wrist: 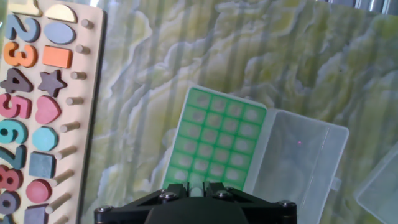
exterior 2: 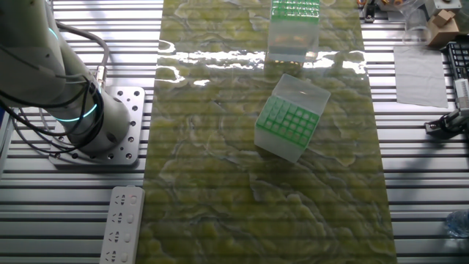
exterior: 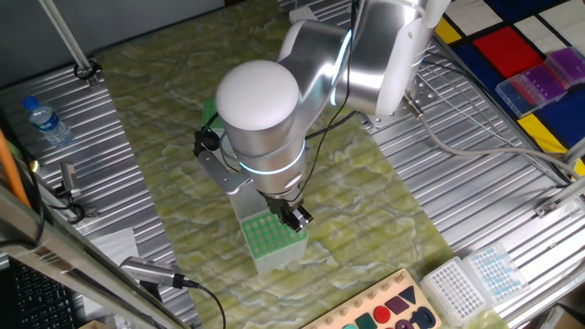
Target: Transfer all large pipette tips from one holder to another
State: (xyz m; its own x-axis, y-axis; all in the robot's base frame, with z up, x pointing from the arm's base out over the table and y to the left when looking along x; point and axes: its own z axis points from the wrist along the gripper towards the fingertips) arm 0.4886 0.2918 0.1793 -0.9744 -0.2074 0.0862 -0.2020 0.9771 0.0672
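So your gripper [exterior: 294, 217] is hanging right over the near tip box [exterior: 271, 239] on the green marbled mat [exterior: 366, 196], the one with the green grid on top. In the hand view the box [wrist: 219, 144] sits just ahead of the fingers with its clear lid [wrist: 300, 158] flipped open to the side. The cells look pale, but I honestly can't make out separate tips [wrist: 214, 140] in there; it could be their tops showing through the grid, too blurry to call.

The fingers look close together at the bottom edge of the hand view, and there's something pale right between them that might be a tip [wrist: 196, 185]. Can't tell whether you're actually holding one or just closed above the front row, so I wouldn't bet on it.

The second box [exterior 2: 294, 29] sits well apart at the far end of the mat in the other fixed view, also green on top.

My read: you're at the pick or just-picked stage over this box, with most of the job left. The next move calls for a straight vertical lift so the tip clears the grid without tilting, then a carry across to the far box, lined up dead over one cell before going down.
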